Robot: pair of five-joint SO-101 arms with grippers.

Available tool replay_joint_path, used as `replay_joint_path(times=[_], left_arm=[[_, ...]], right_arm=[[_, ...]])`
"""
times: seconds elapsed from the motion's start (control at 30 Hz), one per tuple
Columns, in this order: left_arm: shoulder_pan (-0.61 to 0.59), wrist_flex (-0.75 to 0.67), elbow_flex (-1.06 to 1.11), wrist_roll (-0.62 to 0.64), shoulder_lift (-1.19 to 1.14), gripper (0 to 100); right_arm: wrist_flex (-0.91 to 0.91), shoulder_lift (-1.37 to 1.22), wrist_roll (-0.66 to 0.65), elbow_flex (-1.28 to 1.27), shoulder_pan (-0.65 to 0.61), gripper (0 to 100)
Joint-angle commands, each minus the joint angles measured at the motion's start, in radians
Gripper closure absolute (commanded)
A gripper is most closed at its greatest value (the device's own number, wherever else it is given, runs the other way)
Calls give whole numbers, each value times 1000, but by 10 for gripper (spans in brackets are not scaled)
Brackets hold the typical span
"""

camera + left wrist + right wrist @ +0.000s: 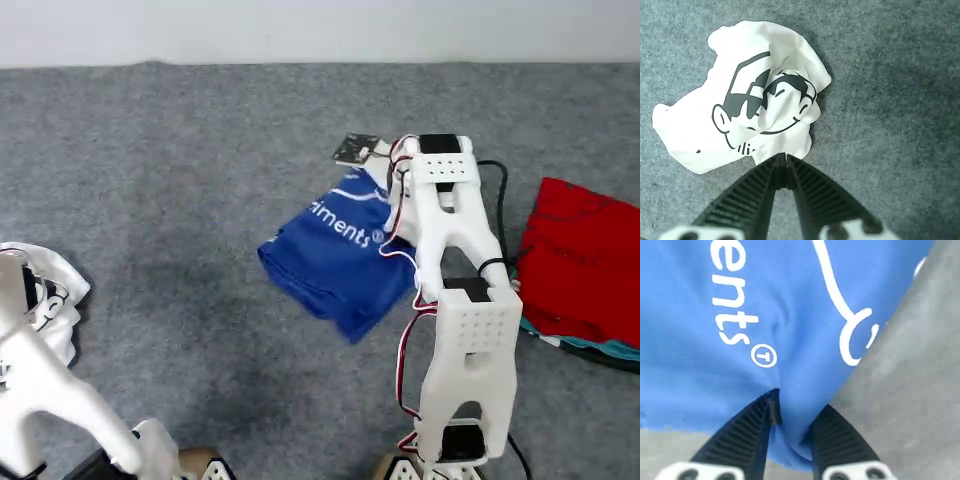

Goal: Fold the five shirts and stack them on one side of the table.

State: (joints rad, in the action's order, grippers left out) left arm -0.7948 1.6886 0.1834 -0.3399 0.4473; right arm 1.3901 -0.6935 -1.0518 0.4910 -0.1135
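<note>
A blue shirt with white lettering lies partly folded at the table's middle. My right arm stretches over its right side. In the right wrist view my right gripper is shut on a bunched fold of the blue shirt, with fabric filling the gap between the fingers. A crumpled white shirt with a black cartoon print lies at the table's left edge. My left gripper is shut, its tips well above the near edge of the white shirt.
At the right edge, a folded red shirt lies on top of a teal one. The grey carpet-like table top lies bare between the white and blue shirts and toward the back.
</note>
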Motion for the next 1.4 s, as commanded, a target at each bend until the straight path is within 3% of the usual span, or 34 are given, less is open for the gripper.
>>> replay_joint_path(times=[0.0, 0.13, 0.23, 0.53, 0.77, 0.93, 1.13, 1.37], left_arm=[[8, -12, -5, 6, 8, 995], [8, -8, -5, 6, 8, 995], [8, -6, -5, 5, 8, 995], [8, 8, -4, 3, 8, 995], [8, 8, -4, 3, 8, 995], [8, 28, -4, 5, 8, 995], [3, 41, -4, 2, 8, 995], [5, 41, -4, 0, 8, 995]], right_arm=[[-87, 74, -98, 49, -28, 990], [-105, 74, -100, 57, -73, 978], [-108, 82, -94, 57, -74, 910], [-21, 206, 304, 109, -94, 813], [174, 298, 649, 110, -193, 834], [252, 303, 806, 110, -340, 997], [168, 228, 947, 106, -472, 989], [-8, -35, 996, 112, -489, 988]])
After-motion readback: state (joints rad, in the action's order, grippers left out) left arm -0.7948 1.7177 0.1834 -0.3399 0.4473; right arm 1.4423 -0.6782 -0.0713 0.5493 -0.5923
